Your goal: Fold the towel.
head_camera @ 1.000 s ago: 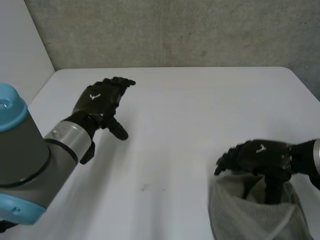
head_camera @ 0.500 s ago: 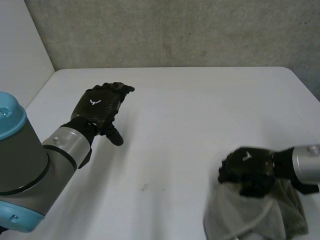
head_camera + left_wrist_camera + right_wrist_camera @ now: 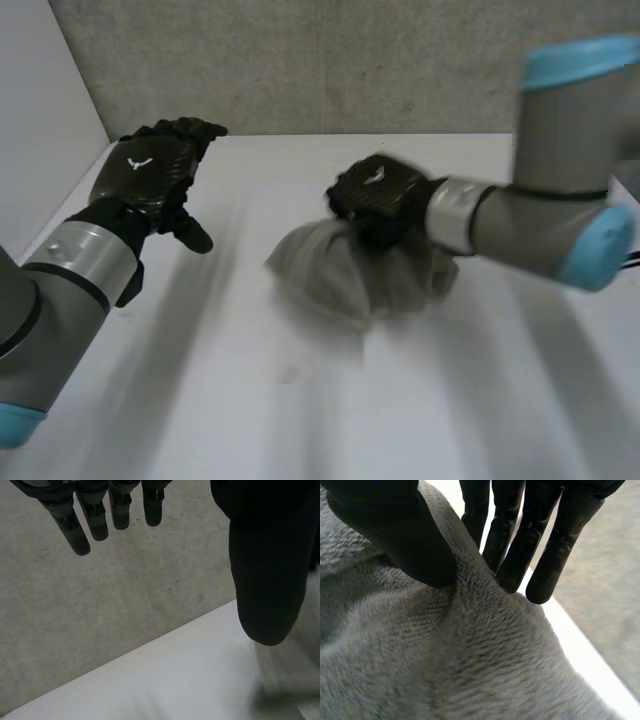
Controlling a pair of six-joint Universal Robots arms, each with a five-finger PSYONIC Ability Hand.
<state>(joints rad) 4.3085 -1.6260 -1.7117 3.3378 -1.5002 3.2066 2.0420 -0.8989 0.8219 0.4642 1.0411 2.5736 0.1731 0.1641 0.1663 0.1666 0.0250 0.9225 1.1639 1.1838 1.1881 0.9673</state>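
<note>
Your right robot hand (image 3: 375,195) pinched a ridge of the grey towel (image 3: 330,275) between thumb and fingers, the cloth bunched near the middle of the white surface (image 3: 300,420); your left robot hand (image 3: 150,170) hung open, empty, well apart; no fold looked made; spreading and folding remained.

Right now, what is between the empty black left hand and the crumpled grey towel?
Nothing. In the head view, bare white table lies between the black left hand and the crumpled grey towel, which the right hand pinches.
</note>
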